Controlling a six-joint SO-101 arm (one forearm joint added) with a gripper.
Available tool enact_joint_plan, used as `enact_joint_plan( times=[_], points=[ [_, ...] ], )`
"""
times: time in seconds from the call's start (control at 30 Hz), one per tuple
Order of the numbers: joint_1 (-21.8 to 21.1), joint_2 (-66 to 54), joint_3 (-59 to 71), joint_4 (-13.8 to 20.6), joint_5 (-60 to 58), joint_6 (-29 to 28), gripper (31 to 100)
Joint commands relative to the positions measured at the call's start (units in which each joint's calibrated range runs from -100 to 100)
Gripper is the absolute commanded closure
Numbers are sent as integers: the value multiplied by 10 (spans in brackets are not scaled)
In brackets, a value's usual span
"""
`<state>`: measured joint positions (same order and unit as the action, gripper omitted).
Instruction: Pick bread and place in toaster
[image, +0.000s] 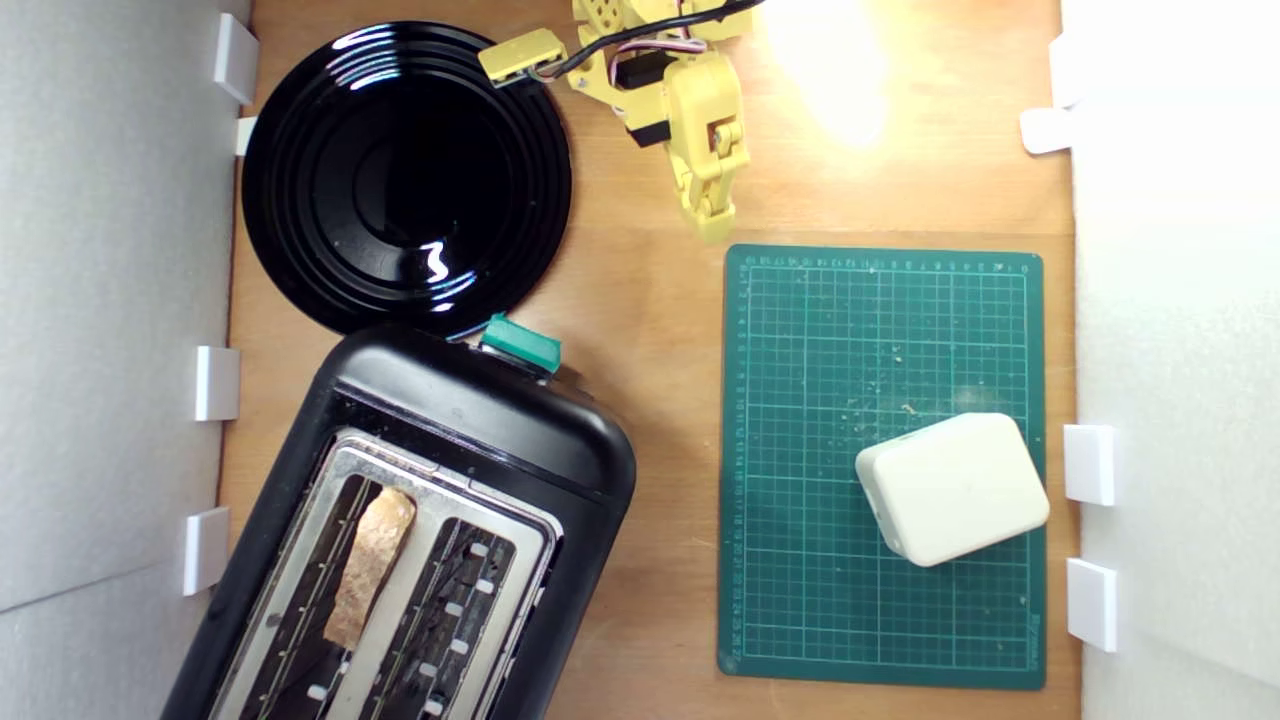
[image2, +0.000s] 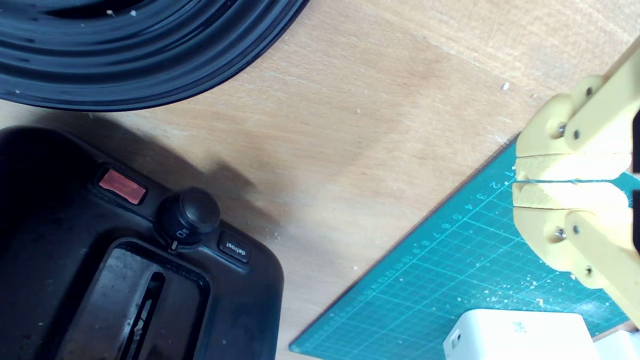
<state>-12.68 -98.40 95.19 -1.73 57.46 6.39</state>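
The bread (image: 369, 566) stands on edge in one slot of the black toaster (image: 470, 420), the slot nearer the exterior view's left; only its brown crust shows. The toaster's silver top plate holds two slots and a green lever knob (image: 521, 343) sticks out at its far end. My yellow gripper (image: 713, 228) hovers far from it, near the far edge of the green mat (image: 800, 600), shut with nothing in it. In the wrist view the gripper (image2: 517, 180) has its fingers pressed together, and the toaster's end (image2: 150, 260) shows with its dial and buttons. The bread is hidden there.
A round glossy black plate (image: 405, 175) lies beyond the toaster, also in the wrist view as plate (image2: 140, 55). A cream-white plastic block (image: 952, 487) sits on the mat near the exterior view's right; crumbs dot the mat. White walls with clips border the wooden table (image: 650, 330).
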Motion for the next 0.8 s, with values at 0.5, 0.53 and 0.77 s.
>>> enact_joint_plan(
  times=[0.5,0.53,0.77],
  points=[
    [-5,-1,-6,6,1,1,913],
    [-5,-1,-6,6,1,1,913],
    [-1,0,-6,6,1,1,917]
  ],
)
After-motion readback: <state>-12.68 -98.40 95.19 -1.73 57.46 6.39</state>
